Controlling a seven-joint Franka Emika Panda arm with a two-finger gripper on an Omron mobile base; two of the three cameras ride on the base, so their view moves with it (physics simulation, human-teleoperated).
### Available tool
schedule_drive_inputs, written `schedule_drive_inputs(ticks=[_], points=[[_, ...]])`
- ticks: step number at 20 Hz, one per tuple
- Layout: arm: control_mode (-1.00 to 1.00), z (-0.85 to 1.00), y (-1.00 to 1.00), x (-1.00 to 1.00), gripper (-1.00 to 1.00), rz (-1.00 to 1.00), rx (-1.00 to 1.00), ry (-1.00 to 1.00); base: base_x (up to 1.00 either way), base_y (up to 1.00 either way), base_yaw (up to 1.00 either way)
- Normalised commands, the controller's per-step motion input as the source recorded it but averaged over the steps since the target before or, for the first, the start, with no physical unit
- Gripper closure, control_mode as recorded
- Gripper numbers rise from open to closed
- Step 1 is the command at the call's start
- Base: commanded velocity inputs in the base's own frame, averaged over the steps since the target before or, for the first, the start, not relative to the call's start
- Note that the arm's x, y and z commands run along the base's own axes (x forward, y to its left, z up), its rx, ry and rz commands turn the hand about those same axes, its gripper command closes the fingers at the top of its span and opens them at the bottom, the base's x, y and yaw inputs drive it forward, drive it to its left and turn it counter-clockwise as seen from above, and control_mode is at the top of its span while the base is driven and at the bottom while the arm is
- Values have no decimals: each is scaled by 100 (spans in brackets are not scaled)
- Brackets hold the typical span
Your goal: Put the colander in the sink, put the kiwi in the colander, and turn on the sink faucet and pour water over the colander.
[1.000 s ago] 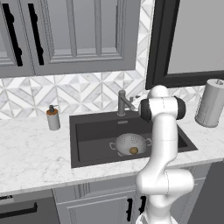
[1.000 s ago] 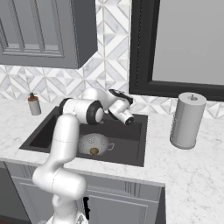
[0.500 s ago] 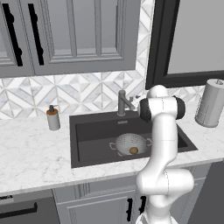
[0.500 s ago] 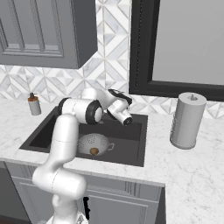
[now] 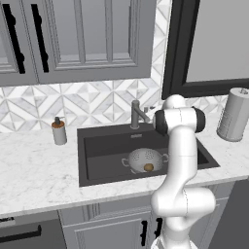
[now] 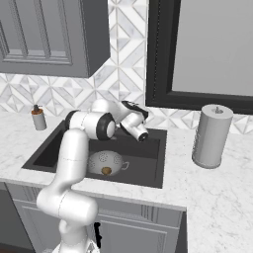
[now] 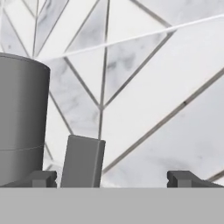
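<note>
The grey holed colander (image 5: 144, 158) (image 6: 105, 161) sits in the dark sink (image 5: 104, 151) (image 6: 52, 150), right of the middle. The brown kiwi (image 5: 149, 167) (image 6: 106, 171) lies inside it. The sink faucet (image 5: 135, 115) stands at the basin's back rim, and my hand is level with it, just to its right. In the hand view the faucet's grey body (image 7: 22, 109) is at the left and its flat side lever (image 7: 83, 161) rises between my finger tips, nearer the left one. My gripper (image 7: 113, 179) is open and holds nothing.
A soap dispenser (image 5: 59, 131) (image 6: 37, 117) stands on the marble counter left of the sink. A paper towel roll (image 5: 233, 115) (image 6: 211, 136) stands to the right. The tiled wall (image 7: 144, 87) is close behind the faucet, and a dark window frame is above.
</note>
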Motion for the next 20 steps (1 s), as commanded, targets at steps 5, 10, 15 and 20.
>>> schedule_drive_inputs(ticks=[5,10,15,20], points=[[-100,0,10,3,-100,0,1,0,0,0,0],[-100,1,0,19,-100,0,0,0,0,0,0],[-100,0,0,23,-100,0,0,0,0,0,0],[-100,0,0,15,100,0,1,0,0,0,0]])
